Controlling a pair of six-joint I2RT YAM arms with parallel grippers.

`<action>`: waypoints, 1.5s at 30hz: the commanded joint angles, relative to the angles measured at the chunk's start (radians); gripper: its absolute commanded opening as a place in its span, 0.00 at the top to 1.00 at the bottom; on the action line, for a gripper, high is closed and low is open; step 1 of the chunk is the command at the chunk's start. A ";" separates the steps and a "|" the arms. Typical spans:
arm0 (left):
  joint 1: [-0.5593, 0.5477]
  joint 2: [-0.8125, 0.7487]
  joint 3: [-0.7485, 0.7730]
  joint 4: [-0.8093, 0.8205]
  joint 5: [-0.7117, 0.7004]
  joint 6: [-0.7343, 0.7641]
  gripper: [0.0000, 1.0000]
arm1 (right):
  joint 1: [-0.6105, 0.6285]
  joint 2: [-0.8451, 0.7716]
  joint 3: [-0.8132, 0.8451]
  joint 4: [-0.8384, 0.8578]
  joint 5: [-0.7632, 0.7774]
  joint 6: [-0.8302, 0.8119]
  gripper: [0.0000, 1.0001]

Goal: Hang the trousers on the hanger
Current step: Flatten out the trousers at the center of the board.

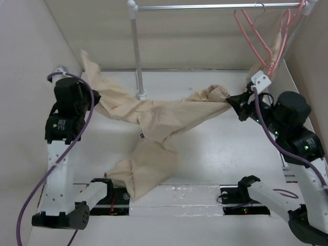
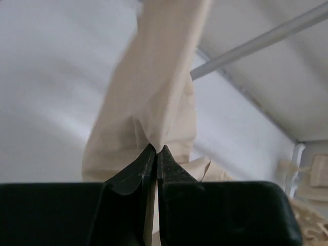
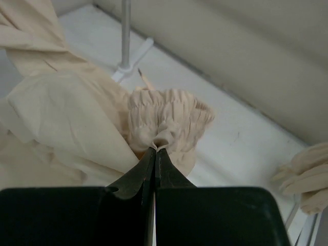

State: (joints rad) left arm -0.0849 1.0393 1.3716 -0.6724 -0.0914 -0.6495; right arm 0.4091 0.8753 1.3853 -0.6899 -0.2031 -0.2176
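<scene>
Both grippers are clenched on the trousers (image 1: 154,120): your left gripper (image 2: 156,149) on cloth left of the rail post (image 1: 136,56), your right gripper (image 3: 155,149) on the gathered waistband right of it. The trousers stretch crosswise before the post. The hanger (image 1: 251,32) hangs up right of the post, nearest your right arm.

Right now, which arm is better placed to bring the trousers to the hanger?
Right. The right gripper is shut on the trousers' gathered waistband, close to the pink hanger on the rail. The left gripper pinches a leg across the table from it.
</scene>
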 commanded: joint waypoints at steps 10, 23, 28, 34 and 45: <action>0.017 0.102 0.140 -0.136 -0.254 0.094 1.00 | 0.023 -0.257 -0.394 -0.252 0.429 0.166 0.87; 0.110 0.156 -0.192 0.083 0.012 0.097 0.20 | 0.004 -0.125 -0.465 -0.076 0.303 0.192 0.81; -0.070 0.128 -0.329 0.085 0.018 0.090 0.24 | -0.019 -0.064 -0.569 0.166 0.283 0.187 0.76; -0.133 0.050 -0.446 0.092 0.012 0.047 0.27 | -0.128 0.196 -0.626 0.367 0.033 0.199 0.42; -0.133 0.045 -0.506 0.119 0.036 0.096 0.32 | -0.274 0.340 -0.735 0.567 -0.052 0.365 0.33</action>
State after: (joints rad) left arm -0.2207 1.0660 0.8703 -0.5686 -0.0483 -0.5762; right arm 0.1551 1.1858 0.6380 -0.2348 -0.2035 0.0769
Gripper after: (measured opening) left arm 0.670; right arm 0.663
